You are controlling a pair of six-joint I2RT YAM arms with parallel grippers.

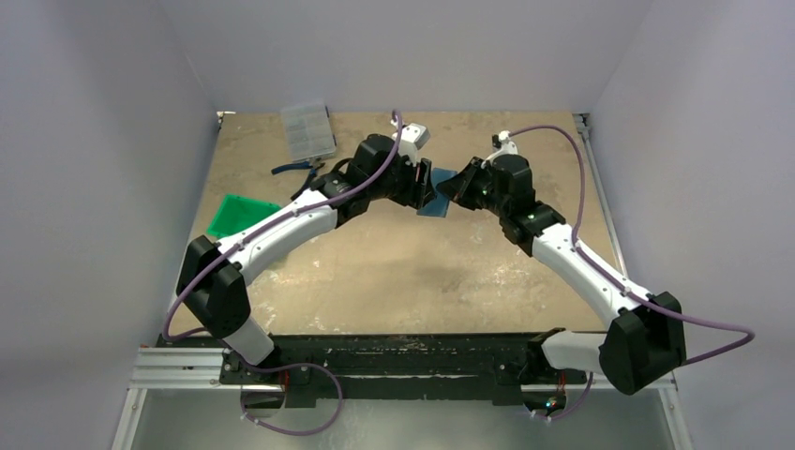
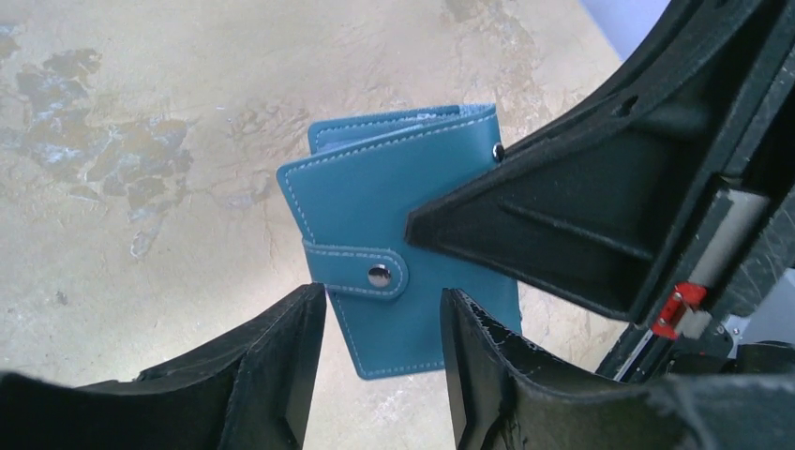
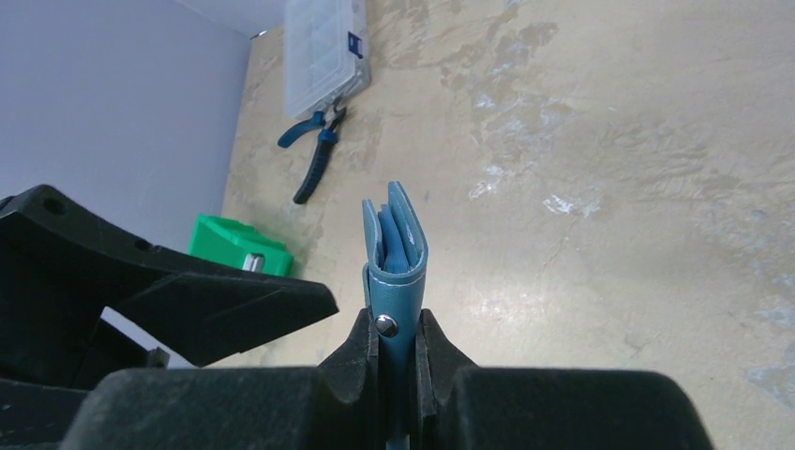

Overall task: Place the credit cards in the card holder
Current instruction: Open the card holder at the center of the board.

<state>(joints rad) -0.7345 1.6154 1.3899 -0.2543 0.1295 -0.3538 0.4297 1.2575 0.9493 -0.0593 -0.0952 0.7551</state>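
Right gripper (image 3: 398, 330) clamped on the snapped-shut card holder (image 3: 395, 242), aloft at 12 o'clock of table (image 1: 394, 272) | left gripper (image 2: 382, 305) parted, at its 9 o'clock, by clasp (image 2: 379, 275) | credit cards unseen: loaded or pending, cannot tell

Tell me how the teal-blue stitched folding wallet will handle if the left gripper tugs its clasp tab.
Likely stiff: the teal-blue stitched folding wallet juts from the right gripper without drooping. Its inner leaves splay at the free edge, so it may spring open once the clasp tab unsnaps. The smooth cover could pivot in that one-edge pinch.
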